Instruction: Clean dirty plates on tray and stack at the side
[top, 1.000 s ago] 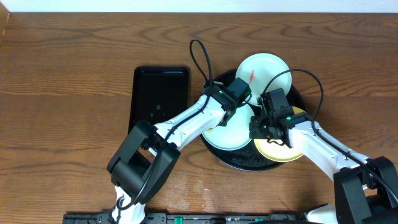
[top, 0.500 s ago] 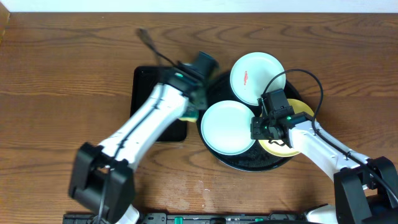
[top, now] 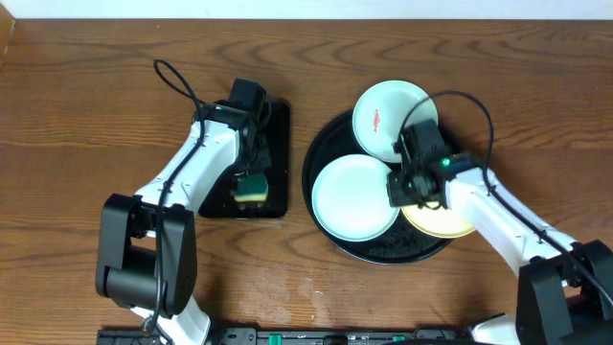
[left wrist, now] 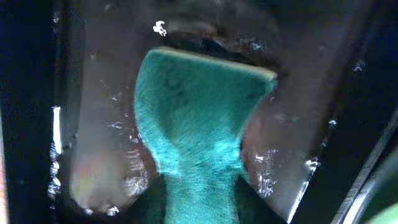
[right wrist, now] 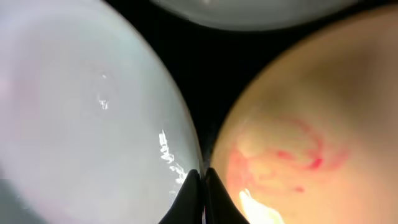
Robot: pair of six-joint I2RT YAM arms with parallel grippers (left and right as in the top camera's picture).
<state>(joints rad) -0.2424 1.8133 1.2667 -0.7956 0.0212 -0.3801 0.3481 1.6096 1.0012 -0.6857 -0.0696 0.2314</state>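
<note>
The round black tray (top: 326, 144) holds three plates. A mint plate with a red smear (top: 383, 117) lies at the back, a clean-looking mint plate (top: 352, 198) at front left, and a yellow plate (top: 448, 218) at front right. In the right wrist view the yellow plate (right wrist: 311, 124) shows a red smear beside the mint plate (right wrist: 81, 118). My right gripper (top: 406, 188) (right wrist: 200, 180) is shut, its tips down between these two plates' rims. My left gripper (top: 252, 174) (left wrist: 199, 211) is opening to release a green-and-yellow sponge (top: 253, 190) (left wrist: 199, 106) over the rectangular tray.
The smaller rectangular black tray (top: 276, 125) lies left of the round tray and looks wet in the left wrist view (left wrist: 99, 93). Bare wood tabletop (top: 86, 115) surrounds both trays. Arm cables loop above each wrist.
My left arm swung left from the round tray to the rectangular tray, carrying the sponge. The front mint plate is now uncovered. My right gripper stayed between the plates, shifting slightly back.
</note>
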